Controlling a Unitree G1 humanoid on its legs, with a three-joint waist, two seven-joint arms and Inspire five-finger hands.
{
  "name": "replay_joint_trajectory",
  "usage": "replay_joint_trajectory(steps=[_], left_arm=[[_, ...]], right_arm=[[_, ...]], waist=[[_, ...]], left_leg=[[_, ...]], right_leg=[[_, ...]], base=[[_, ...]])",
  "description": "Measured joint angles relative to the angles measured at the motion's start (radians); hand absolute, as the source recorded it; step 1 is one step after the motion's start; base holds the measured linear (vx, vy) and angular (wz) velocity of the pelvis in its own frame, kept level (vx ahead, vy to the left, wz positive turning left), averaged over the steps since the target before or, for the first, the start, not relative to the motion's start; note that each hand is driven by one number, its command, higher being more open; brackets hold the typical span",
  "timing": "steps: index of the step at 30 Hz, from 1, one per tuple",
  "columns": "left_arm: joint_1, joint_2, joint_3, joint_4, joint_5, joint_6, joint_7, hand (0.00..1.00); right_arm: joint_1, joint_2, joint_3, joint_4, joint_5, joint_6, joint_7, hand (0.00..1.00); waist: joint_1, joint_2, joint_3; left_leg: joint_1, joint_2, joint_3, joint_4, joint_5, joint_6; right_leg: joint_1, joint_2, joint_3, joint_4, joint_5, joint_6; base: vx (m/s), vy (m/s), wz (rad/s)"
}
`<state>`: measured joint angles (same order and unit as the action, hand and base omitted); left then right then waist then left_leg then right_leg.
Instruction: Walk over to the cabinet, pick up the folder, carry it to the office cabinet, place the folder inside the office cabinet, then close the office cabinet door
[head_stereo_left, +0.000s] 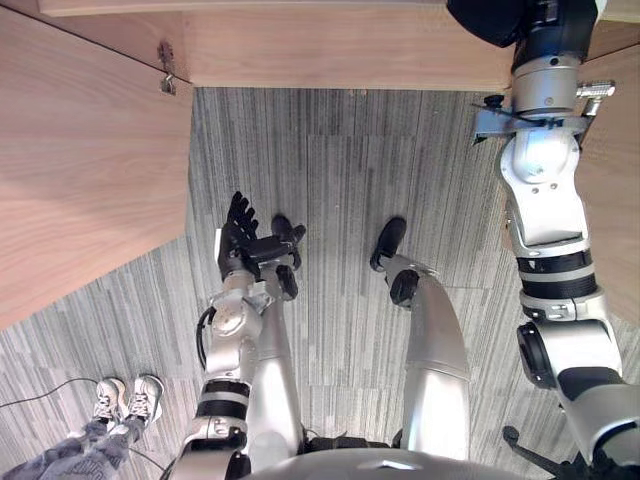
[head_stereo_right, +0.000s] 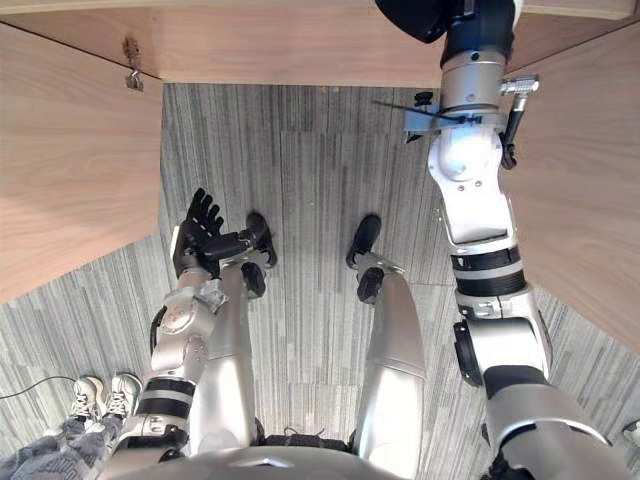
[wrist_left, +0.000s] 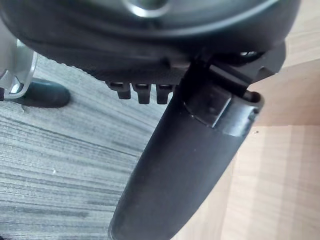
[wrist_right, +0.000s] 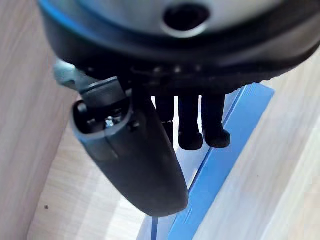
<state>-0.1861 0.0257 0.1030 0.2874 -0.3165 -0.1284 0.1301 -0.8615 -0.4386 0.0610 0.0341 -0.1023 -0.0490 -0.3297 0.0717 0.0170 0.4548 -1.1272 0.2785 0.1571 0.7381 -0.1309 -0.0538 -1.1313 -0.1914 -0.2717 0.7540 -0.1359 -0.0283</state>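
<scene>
1. Reaching into the office cabinet (wrist_right: 65, 200), the right hand (wrist_right: 135, 150) keeps its fingers (wrist_right: 190, 125) curled and together, with the thumb apart. The blue folder (wrist_right: 227, 150) lies on the shelf just past the fingertips.
2. The open cabinet door (head_stereo_left: 80, 180) stands beside the left hand's fingers, and a person's shoes (head_stereo_left: 128, 398) are well behind them.
3. The left hand (head_stereo_left: 238, 242) hangs low over the carpet (head_stereo_left: 350, 160), fingers straight and slightly spread.

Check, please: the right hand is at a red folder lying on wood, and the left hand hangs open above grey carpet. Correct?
No. The folder is blue, not red, as the right wrist view shows. The right hand is at it on wood, and the left hand hangs open above grey carpet.
</scene>
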Motion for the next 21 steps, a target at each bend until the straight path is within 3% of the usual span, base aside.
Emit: replay_joint_trajectory(steps=[12, 21], left_arm=[[-0.024, 0.003, 0.000, 0.030, 0.011, 0.000, 0.028, 1.00], [-0.038, 0.004, 0.000, 0.035, 0.010, -0.002, 0.048, 1.00]], right_arm=[[-0.063, 0.007, 0.073, 0.164, -0.174, 0.055, -0.002, 0.00], [-0.205, 0.005, 0.080, 0.280, -0.173, 0.084, -0.025, 0.00]], waist=[[-0.005, 0.000, 0.000], [-0.012, 0.000, 0.000]], left_leg=[[-0.023, 0.001, -0.009, 0.001, 0.004, -0.001], [-0.047, 0.001, -0.016, -0.004, 0.008, -0.005]], right_leg=[[-0.015, 0.002, -0.007, -0.002, 0.000, 0.000], [-0.034, 0.002, -0.016, -0.006, 0.001, -0.001]], base=[[0.00, 0.043, 0.01], [0.00, 0.007, 0.00]])
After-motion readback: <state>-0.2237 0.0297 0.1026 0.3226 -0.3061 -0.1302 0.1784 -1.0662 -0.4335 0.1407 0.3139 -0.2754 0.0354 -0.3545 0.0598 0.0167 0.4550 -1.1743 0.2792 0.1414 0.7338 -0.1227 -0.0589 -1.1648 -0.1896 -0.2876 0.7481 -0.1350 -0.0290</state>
